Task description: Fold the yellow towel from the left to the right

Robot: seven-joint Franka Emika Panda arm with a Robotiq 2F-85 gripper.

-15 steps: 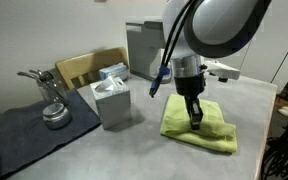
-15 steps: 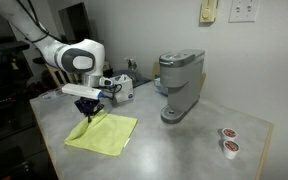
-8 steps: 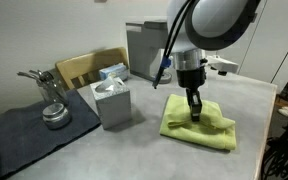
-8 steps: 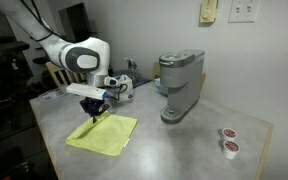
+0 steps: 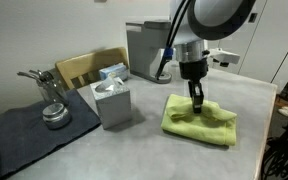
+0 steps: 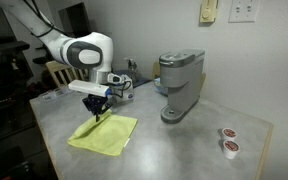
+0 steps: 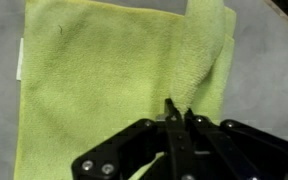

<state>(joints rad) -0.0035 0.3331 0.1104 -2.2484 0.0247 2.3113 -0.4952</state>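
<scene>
while it stays clamped tight on a raised edge of the yellow towel [image 7: 94,80], the gripper [image 7: 179,112] has climbed and drawn that edge further across in the last second, so the fold looks under way, not yet laid down. the towel lies on the grey table [image 5: 134,150] beside the tissue box [image 5: 111,100], mostly flat, its lifted flap bunched and creased.
</scene>
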